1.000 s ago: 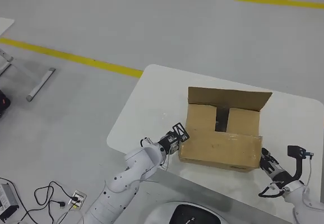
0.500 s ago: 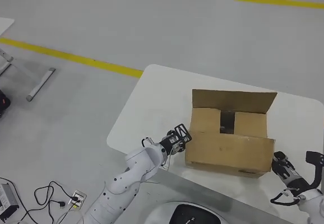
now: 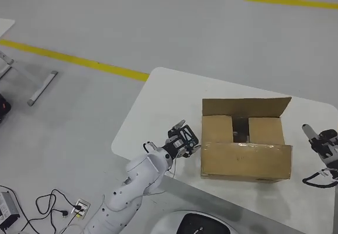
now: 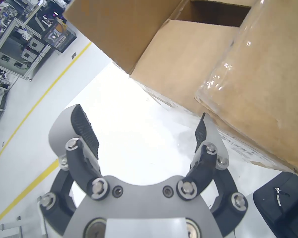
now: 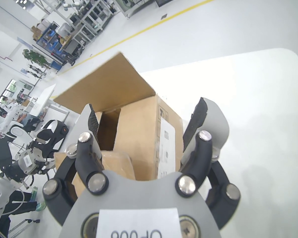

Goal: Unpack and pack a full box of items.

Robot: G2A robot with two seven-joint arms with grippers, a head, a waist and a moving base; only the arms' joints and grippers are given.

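A brown cardboard box [image 3: 245, 153] stands on the white table [image 3: 163, 111], with its far flap [image 3: 245, 106] raised and two inner flaps folded in over a dark gap [image 3: 240, 128]. My left gripper [image 3: 183, 140] is open close beside the box's left side, and the box wall [image 4: 201, 63] rises just past its fingertips [image 4: 139, 117]. My right gripper [image 3: 318, 137] is open a little off the box's right side, above bare table. Beyond its fingers [image 5: 146, 107] stands the box's labelled end [image 5: 166, 139]. What the box holds is hidden.
The table's near edge [image 3: 180, 181] runs just under the left arm, and its right edge [image 3: 336, 152] lies beside the right gripper. Bare table spreads left of and behind the box. A yellow floor line [image 3: 69, 58] and another table's leg [image 3: 40, 88] lie far left.
The box has slid right and turned slightly. The right gripper moved right and away from the box's near corner. The left gripper followed slightly, staying by the box's left side.
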